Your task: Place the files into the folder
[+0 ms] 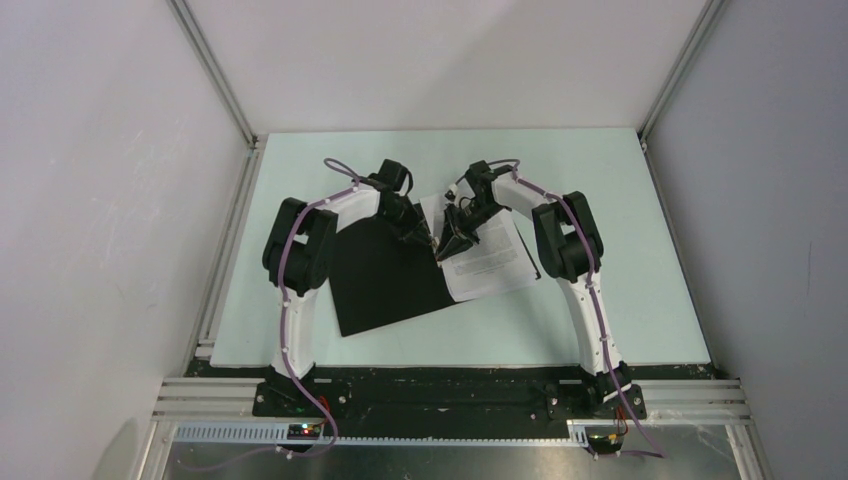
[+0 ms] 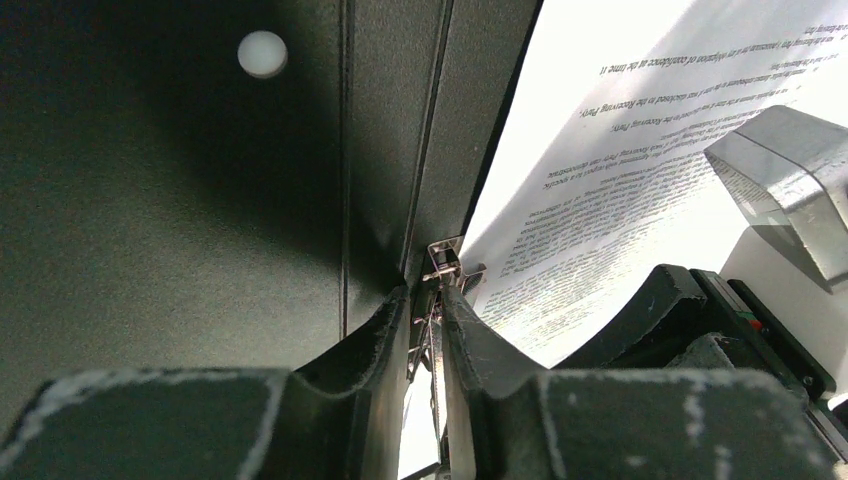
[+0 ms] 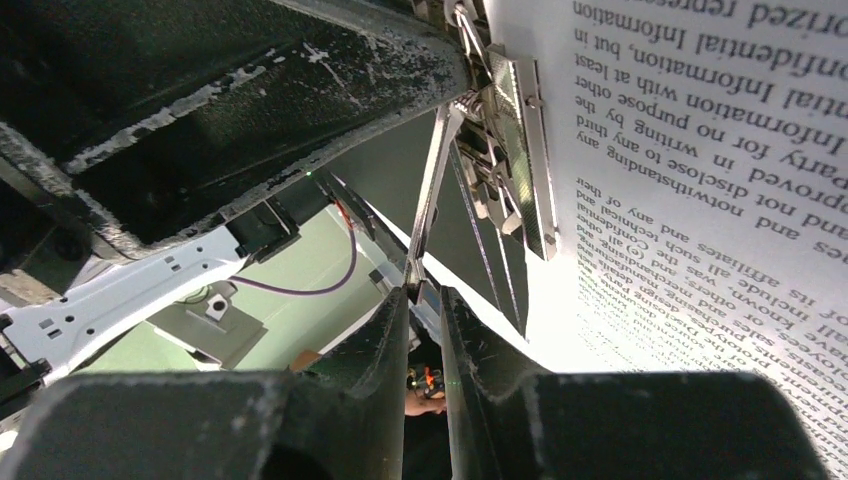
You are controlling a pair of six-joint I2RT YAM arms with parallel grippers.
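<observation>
The folder [image 1: 385, 275] lies open on the table, black inside up, its red outside hidden. The files [image 1: 490, 255], white printed sheets, lie on its right half against the spine. Both grippers meet at the metal spine clip. My left gripper [image 1: 425, 238] is shut on wire parts of the clip [image 2: 445, 262], with the black folder [image 2: 200, 200] to its left and the files [image 2: 620, 170] to its right. My right gripper [image 3: 425, 295] is shut on the clip's thin metal lever [image 3: 432, 200], beside the clip plate [image 3: 525, 150] that lies on the files [image 3: 700, 200].
The pale green table [image 1: 600, 180] extends around the folder. Grey walls with aluminium rails [image 1: 215, 70] close in the left, right and back. The two arms arch inwards over the folder's far edge, close together.
</observation>
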